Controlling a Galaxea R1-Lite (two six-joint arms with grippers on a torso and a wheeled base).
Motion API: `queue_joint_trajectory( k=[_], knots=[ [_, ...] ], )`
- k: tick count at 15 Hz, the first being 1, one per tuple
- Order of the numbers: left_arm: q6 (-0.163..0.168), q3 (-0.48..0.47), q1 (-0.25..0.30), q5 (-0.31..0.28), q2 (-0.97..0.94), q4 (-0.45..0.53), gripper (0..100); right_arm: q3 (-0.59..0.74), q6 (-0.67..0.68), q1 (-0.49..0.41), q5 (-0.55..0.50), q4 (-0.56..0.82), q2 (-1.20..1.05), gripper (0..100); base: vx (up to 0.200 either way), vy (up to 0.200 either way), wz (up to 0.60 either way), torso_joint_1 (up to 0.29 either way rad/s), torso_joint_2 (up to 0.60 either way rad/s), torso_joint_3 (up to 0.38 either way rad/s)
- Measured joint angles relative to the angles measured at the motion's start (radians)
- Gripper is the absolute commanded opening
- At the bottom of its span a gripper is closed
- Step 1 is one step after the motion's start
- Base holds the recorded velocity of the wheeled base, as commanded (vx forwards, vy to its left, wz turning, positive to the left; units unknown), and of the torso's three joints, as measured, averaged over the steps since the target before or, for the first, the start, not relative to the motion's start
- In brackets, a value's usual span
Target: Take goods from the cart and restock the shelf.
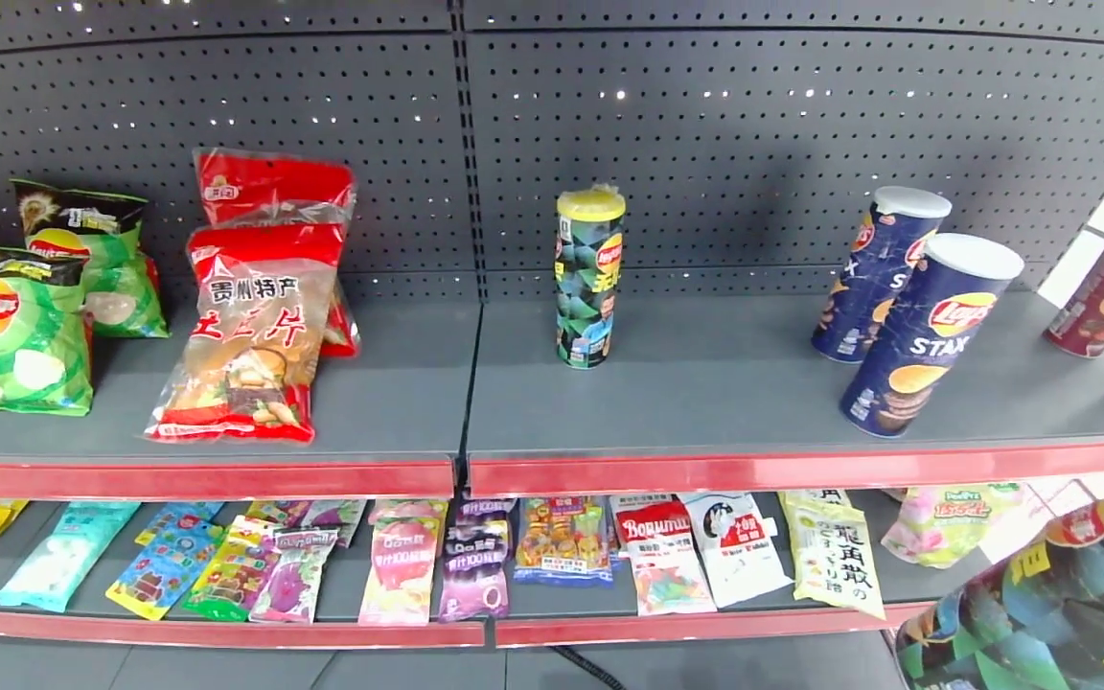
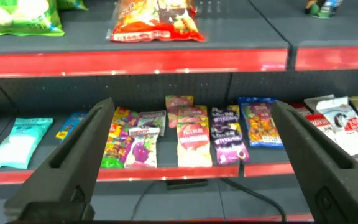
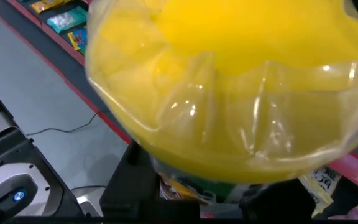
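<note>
Right gripper [image 3: 213, 193]: holds yellow-lidded can [image 1: 1041, 613] tilted, below upper shelf's [image 1: 705, 474] right front edge.
Calls for lift up-left toward matching can [image 1: 588, 278] mid-shelf; leaves left gripper [image 2: 185, 177] open, empty.

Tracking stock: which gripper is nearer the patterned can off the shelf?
Right. The right gripper holds the patterned can; the left gripper hangs open before the lower shelf, apart from it.
</note>
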Motion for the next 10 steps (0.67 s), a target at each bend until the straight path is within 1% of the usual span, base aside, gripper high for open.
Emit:
queue_joint_trajectory(
  k=[3, 10],
  knots=[
    [0.000, 0.000, 0.000, 0.000, 0.000, 0.000, 100, -0.005, -0.001, 0.006, -0.002, 0.001, 0.004, 0, 0.200, 0.000, 0.00, 0.012, 0.01, -0.002],
    [-0.006, 0.000, 0.000, 0.000, 0.000, 0.000, 100, -0.008, -0.007, 0.012, 0.006, 0.001, 0.008, 0, 0.000, 0.000, 0.00, 0.000, 0.00, 0.000]
  ],
)
